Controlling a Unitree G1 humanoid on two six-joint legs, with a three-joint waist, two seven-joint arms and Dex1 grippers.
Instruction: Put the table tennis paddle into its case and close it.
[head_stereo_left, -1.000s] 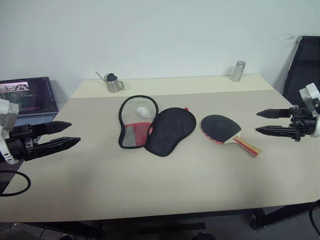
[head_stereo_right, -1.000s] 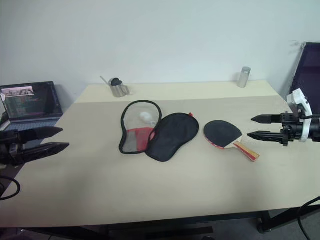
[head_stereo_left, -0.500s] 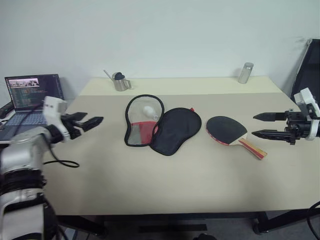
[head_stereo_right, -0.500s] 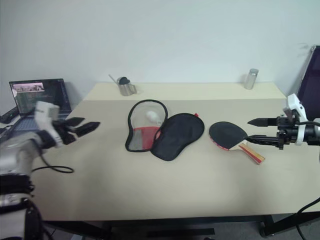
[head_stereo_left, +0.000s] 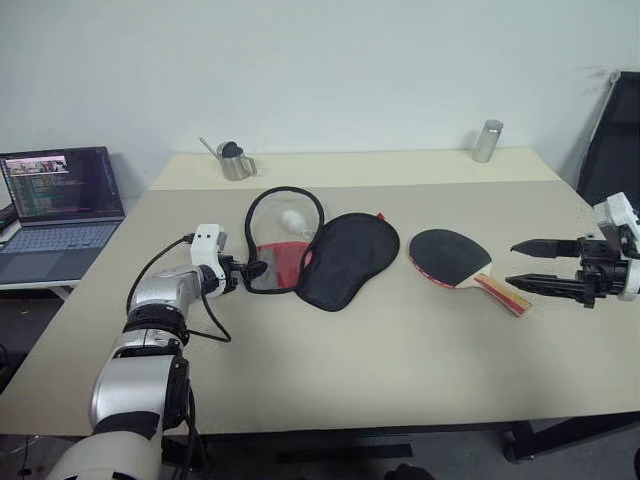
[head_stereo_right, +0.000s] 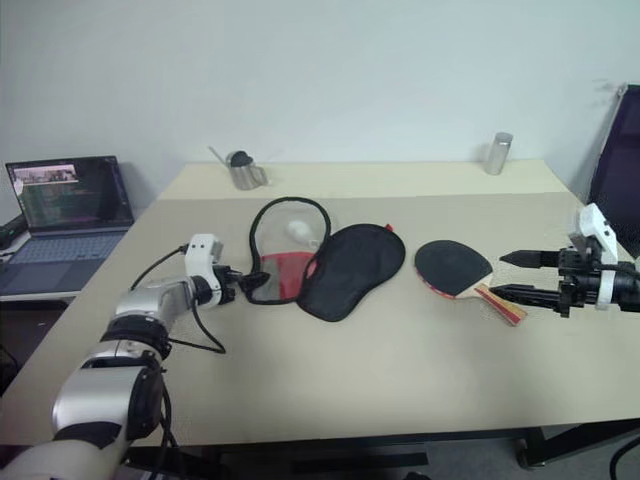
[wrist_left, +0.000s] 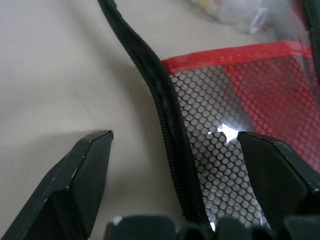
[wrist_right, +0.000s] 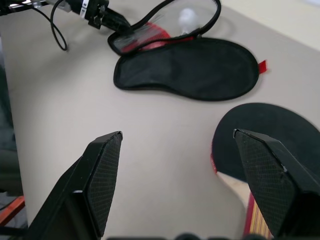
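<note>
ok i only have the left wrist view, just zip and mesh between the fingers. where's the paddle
Observer: The table tennis paddle lies flat on the table, off to the right of the case, apart from it.
Operator: is the case open
Observer: Yes, it lies unzipped, both halves spread flat; the black half is toward the paddle.
Operator: what's the right gripper doing
Observer: The right gripper hovers open just beyond the paddle's handle, holding nothing.
Operator: and my left one, from outside
Observer: The left gripper is open at the outer edge of the case's mesh half.
</note>
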